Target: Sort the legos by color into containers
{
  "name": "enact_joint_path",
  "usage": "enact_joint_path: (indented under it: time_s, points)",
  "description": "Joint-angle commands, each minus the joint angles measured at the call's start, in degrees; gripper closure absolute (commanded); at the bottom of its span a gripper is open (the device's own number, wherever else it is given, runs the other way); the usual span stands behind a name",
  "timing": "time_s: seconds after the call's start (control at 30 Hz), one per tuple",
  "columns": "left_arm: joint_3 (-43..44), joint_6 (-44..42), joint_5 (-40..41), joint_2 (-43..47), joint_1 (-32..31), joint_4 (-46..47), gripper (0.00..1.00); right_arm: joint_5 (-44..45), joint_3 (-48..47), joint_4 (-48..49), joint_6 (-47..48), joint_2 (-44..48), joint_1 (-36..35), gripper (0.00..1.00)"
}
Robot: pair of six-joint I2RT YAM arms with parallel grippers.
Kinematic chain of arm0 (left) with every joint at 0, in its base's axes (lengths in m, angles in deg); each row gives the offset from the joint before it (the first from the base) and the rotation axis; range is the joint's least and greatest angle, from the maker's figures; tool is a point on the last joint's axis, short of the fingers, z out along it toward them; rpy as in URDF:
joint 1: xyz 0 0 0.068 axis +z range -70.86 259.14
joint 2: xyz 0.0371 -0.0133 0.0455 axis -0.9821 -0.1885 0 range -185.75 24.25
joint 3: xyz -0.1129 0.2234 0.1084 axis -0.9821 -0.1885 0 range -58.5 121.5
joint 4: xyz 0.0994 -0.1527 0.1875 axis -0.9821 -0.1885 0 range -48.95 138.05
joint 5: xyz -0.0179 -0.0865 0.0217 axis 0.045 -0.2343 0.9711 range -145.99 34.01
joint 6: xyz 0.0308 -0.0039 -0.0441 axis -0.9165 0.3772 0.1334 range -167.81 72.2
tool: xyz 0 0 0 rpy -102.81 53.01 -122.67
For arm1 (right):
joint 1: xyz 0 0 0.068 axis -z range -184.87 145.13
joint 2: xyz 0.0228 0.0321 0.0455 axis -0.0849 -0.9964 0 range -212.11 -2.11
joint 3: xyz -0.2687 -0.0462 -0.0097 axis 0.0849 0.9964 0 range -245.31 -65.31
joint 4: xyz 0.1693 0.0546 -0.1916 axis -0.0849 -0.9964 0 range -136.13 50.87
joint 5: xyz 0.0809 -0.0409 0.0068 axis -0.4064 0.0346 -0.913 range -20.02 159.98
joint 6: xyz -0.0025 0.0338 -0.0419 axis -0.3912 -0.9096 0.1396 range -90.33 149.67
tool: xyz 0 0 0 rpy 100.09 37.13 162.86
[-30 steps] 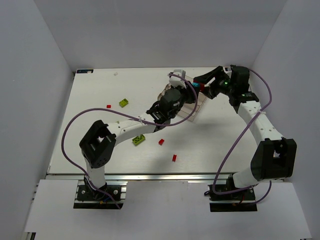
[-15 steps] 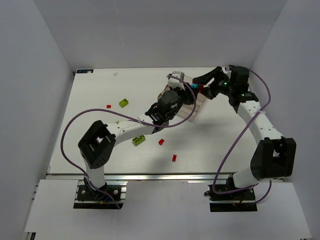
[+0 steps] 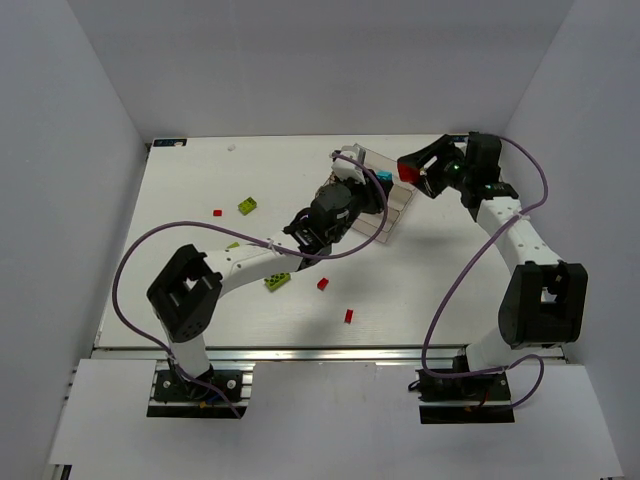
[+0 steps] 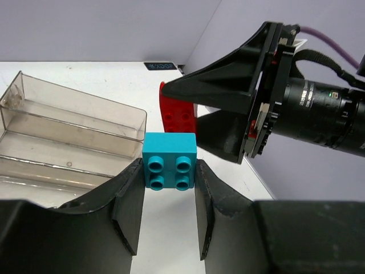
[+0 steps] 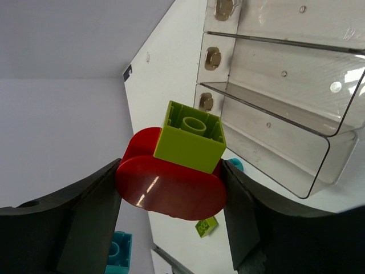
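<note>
My left gripper (image 4: 169, 174) is shut on a cyan lego (image 4: 169, 161), gripped by its sides at the fingertips. From above, this cyan lego (image 3: 384, 177) hangs over the far end of the clear tray of containers (image 3: 392, 222). My right gripper (image 5: 171, 191) is shut on a red rounded lego (image 5: 170, 187) with a lime green lego (image 5: 191, 137) stuck onto it. The two grippers face each other closely, with the red lego (image 4: 178, 117) just beyond the cyan one. The tray's compartments (image 4: 68, 142) look empty.
Loose legos lie on the white table: a lime one (image 3: 247, 206), a small red one (image 3: 217, 213), another lime one (image 3: 277, 281) and two red ones (image 3: 322, 284) (image 3: 348, 315). Walls enclose the table on three sides.
Both grippers keep their hold. The left wrist has edged toward the back of the table, and the right gripper has shifted slightly right and down with its red and lime piece.
</note>
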Motion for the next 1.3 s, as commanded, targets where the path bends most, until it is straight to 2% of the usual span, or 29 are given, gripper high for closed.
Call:
enact_joint_path:
  time_s: [0.0, 0.13, 0.27, 0.37, 0.5, 0.63, 0.7, 0.9, 0.93, 1.13, 1.27]
  points:
    - [-0.02, 0.31, -0.36, 4.57, 0.61, -2.32, 1.0, 2.82, -3.8, 1.57, 4.05, 0.18, 0.06, 1.0]
    - [1.03, 5.92, 0.79, 5.45, 2.1, -8.37, 1.0, 6.34, -5.74, -0.09, 10.19, 0.62, 0.58, 1.0]
    - [6.21, 15.94, 1.32, 4.14, 4.47, -23.63, 1.0, 7.67, -6.27, -1.85, 16.0, 1.32, 1.11, 1.0]
    - [8.59, 23.68, -1.49, 2.55, 7.2, -30.07, 1.0, 7.67, -5.39, -2.74, 20.22, 2.28, 1.28, 1.0]
    - [13.24, 31.14, -7.11, -2.1, 12.12, -34.13, 1.0, 5.56, -2.93, -3.26, 24.7, 3.52, 1.72, 1.0]
    - [24.13, 34.76, -11.42, -12.01, 15.2, -44.31, 1.0, 5.3, 1.28, -2.3, 27.08, 6.15, 2.17, 1.0]
    - [27.91, 37.3, -12.04, -14.32, 15.82, -46.09, 1.0, 4.95, 2.16, -1.86, 28.22, 7.03, 2.6, 1.0]
    - [30.13, 42.41, -10.55, -17.49, 16.34, -50.66, 1.0, 3.45, 3.75, -1.68, 28.67, 8.62, 3.13, 1.0]
    - [30.3, 42.85, -10.2, -17.66, 16.34, -51.88, 1.0, 3.19, 3.92, -1.68, 28.67, 8.71, 4.96, 1.0]
    - [28.55, 43.64, -10.55, -18.54, 16.34, -51.02, 1.0, 1.34, 4.1, -2.12, 28.67, 8.44, 5.86, 1.0]
    - [31.27, 43.65, -11.25, -21.26, 16.34, -52.25, 1.0, 0.38, 4.45, -2.03, 28.84, 8.79, 6.3, 1.0]
